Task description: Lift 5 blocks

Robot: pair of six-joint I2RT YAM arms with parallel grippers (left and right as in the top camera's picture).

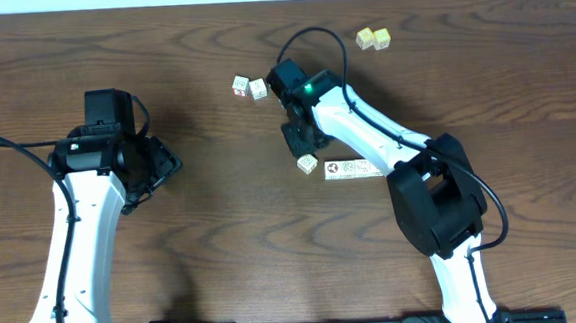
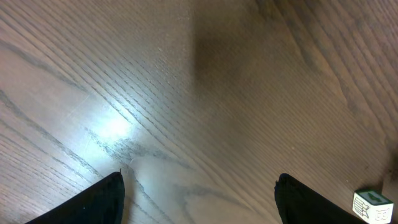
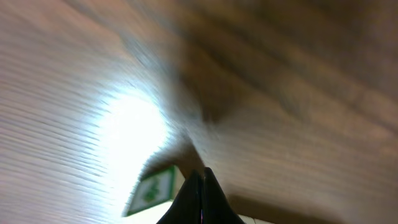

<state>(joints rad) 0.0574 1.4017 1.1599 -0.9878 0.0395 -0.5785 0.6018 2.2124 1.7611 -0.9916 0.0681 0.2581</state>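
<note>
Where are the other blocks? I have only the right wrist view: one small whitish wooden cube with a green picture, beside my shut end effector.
Observer: Overhead shows a short row of whitish wooden picture cubes lying just right of that green-picture cube.
Operator: Any further off?
Observer: One more whitish wooden cube sits beyond it, next to a red-and-white-topped cube.
Operator: And the left arm?
Observer: The left end effector is open above the brown wooden table, far left of them all.
</note>
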